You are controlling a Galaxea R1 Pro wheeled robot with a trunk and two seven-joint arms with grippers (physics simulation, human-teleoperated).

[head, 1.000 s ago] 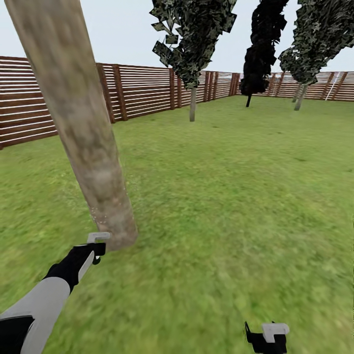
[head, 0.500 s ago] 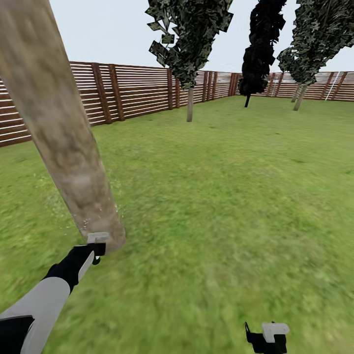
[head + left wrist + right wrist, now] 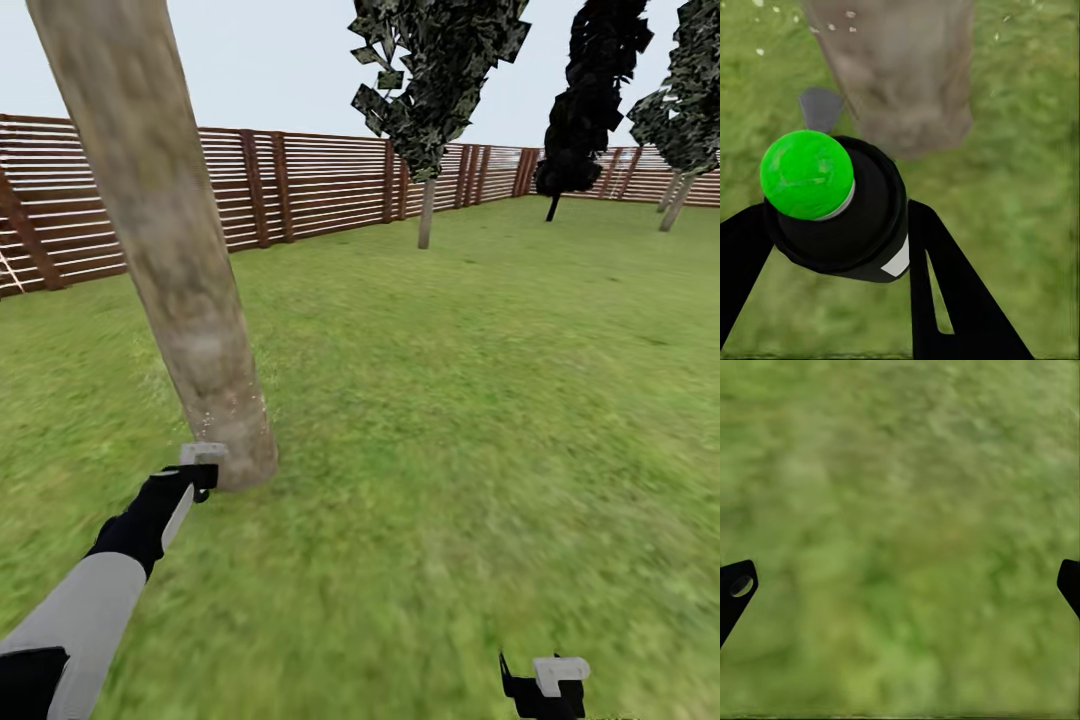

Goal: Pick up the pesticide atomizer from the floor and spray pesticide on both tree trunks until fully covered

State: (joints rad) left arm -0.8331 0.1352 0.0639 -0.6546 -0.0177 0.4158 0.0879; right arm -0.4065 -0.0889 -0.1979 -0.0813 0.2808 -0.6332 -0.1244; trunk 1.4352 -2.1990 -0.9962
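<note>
Green lawn runs to a slatted fence (image 3: 300,185). Clamped between the left gripper (image 3: 832,247) fingers, the atomizer (image 3: 832,202) points its green top at the base of the near tree trunk (image 3: 180,260), white specks flecking the bark. Right gripper (image 3: 900,585) hangs spread and empty over grass. Risk: aiming this low could leave the upper trunk bare, and the 2nd tree (image 3: 427,210) stands well apart
</note>
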